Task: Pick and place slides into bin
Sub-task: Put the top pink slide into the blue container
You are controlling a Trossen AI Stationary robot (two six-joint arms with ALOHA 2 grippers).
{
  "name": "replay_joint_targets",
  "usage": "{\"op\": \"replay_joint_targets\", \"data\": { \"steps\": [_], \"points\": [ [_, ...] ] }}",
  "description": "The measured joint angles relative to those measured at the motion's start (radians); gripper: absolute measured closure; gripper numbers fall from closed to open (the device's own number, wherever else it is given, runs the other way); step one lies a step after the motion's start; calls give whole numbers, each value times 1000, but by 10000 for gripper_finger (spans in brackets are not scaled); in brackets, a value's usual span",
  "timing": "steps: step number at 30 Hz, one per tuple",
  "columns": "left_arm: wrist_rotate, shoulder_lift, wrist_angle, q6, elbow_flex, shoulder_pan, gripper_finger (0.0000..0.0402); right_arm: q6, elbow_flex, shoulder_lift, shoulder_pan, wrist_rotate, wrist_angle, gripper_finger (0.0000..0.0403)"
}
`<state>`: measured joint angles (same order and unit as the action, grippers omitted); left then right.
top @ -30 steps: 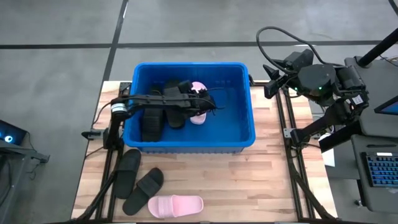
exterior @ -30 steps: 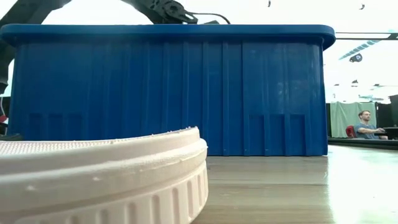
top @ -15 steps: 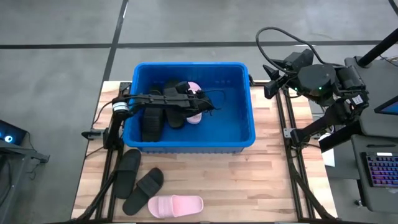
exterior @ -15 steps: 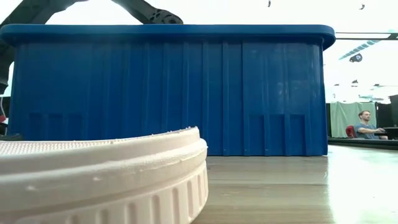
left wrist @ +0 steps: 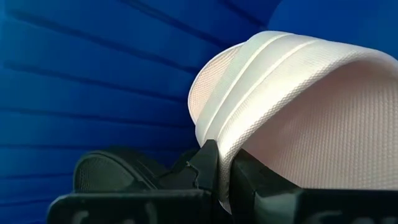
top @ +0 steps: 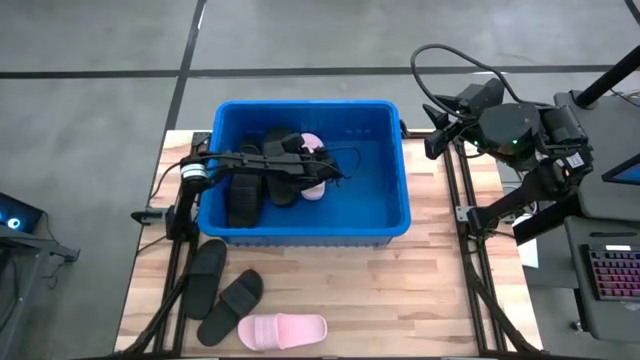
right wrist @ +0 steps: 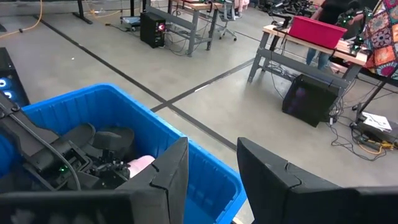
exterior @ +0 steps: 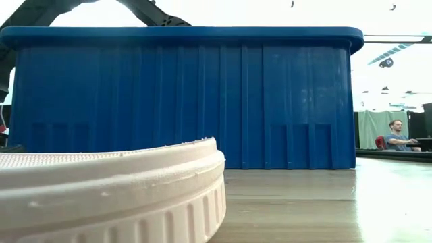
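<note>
Pink slide point(left wrist: 292, 118) was pinched by the left claw point(left wrist: 221, 171) inside the bin point(top: 400, 215); it could get flung if let go crookedly. Right claw point(right wrist: 211, 165) was spread.

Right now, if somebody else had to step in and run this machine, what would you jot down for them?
Left gripper: inside the blue bin, fingers shut on the edge of a pale pink slide.
Right gripper: empty, fingers apart, parked off the table's right side.
In the bin: black slides lying in the left part, plus the pink one in the grip.
Done: those slides are in.
Left: let go of the pink slide, then bin the three on the table in front: two black slides and one pink slide on the table.
</note>
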<state>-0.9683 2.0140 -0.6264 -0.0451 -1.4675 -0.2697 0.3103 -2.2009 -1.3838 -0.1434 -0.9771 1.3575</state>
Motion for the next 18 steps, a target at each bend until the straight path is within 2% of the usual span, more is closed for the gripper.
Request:
{"op": "replay_joint_targets", "data": {
  "steps": [10, 15, 18],
  "points": [
    [63, 0, 34, 52, 14, -8, 397, 0, 0, 0, 0, 8, 0, 275],
    [144, 0, 35, 59, 13, -17, 364, 0, 0, 0, 0, 9, 0, 275],
    [153, 0, 34, 61, 13, -18, 335, 0, 0, 0, 0, 9, 1, 275]
  ]
}}
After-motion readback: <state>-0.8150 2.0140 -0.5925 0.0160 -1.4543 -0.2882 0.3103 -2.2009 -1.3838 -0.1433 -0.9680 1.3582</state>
